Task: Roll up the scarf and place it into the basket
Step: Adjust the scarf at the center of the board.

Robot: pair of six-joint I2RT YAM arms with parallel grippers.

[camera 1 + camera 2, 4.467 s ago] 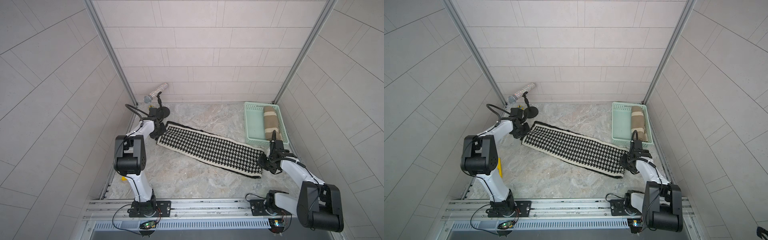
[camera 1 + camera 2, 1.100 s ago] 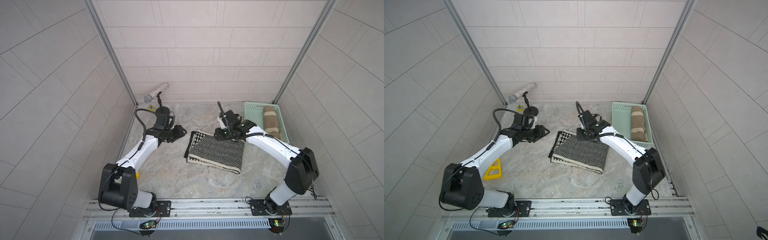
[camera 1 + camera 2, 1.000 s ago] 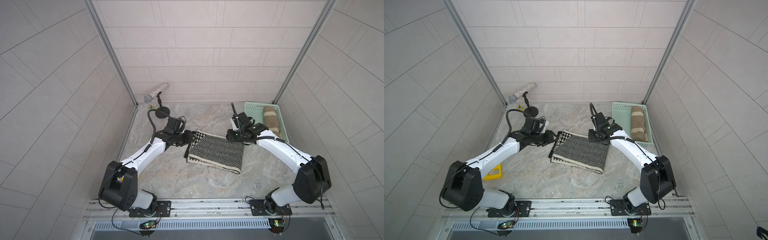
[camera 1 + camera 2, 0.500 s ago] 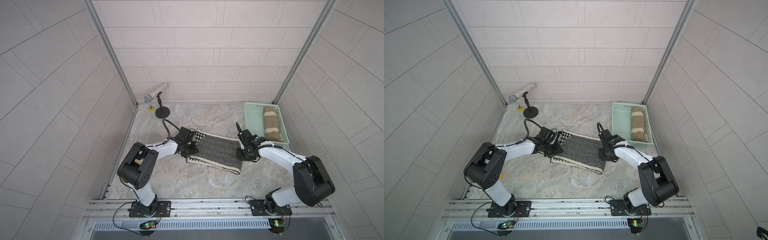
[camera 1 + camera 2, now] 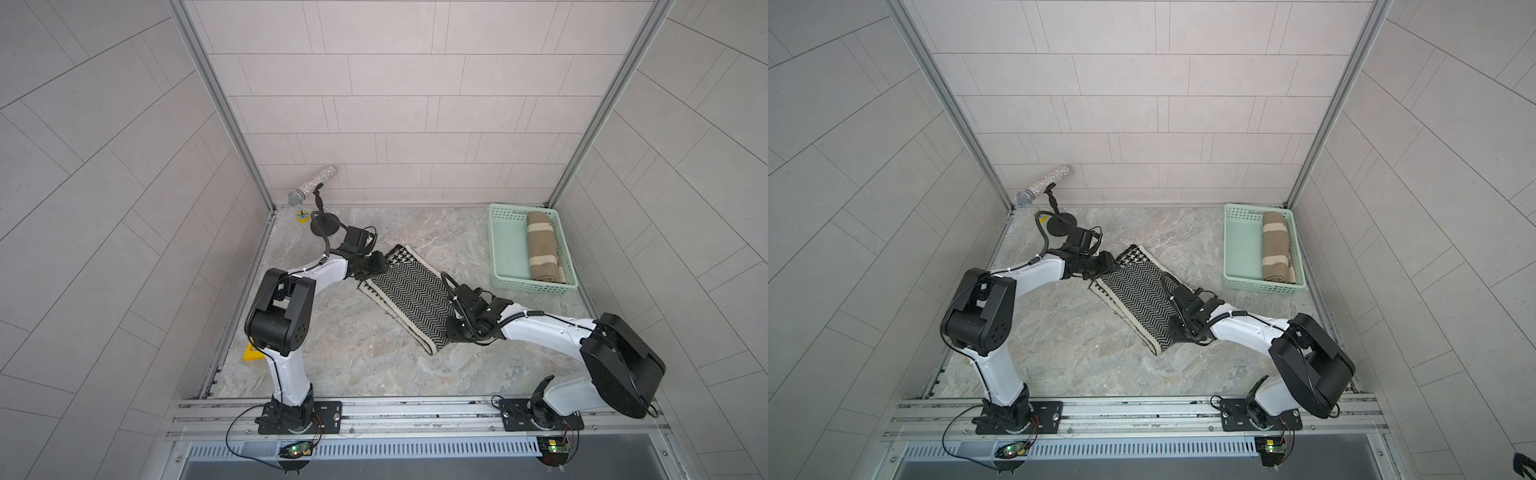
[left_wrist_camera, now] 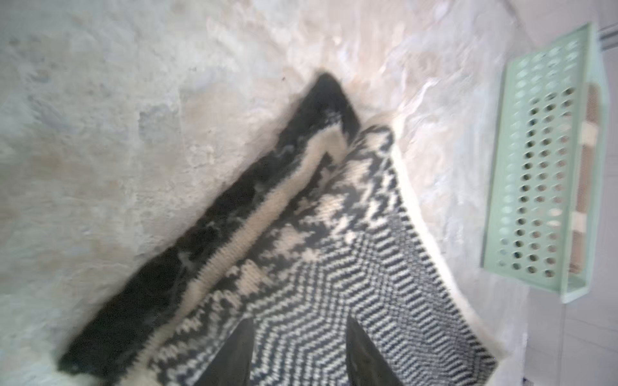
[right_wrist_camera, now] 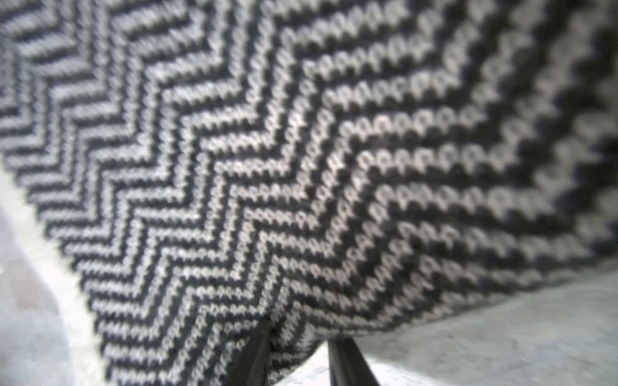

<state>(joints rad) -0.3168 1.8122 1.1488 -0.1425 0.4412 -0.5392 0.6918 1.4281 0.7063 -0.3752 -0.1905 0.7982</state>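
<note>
Found right pincer (image 5: 451, 331) clamped on the scarf (image 5: 409, 297) at its near end, with fabric bunched between the fingers (image 7: 254, 354) and raised off the surface (image 5: 353, 353). Found left pincer (image 5: 374, 271) with jaws apart, poised over the far end of that scarf. Noted scarf folded double, herringbone face up, lying diagonally mid-surface. Located basket (image 5: 508, 249) in the far right corner, well apart from the scarf, holding a rolled beige striped cloth (image 5: 542, 249). Recorded microphone (image 5: 311, 190) on stand in far left corner.
</note>
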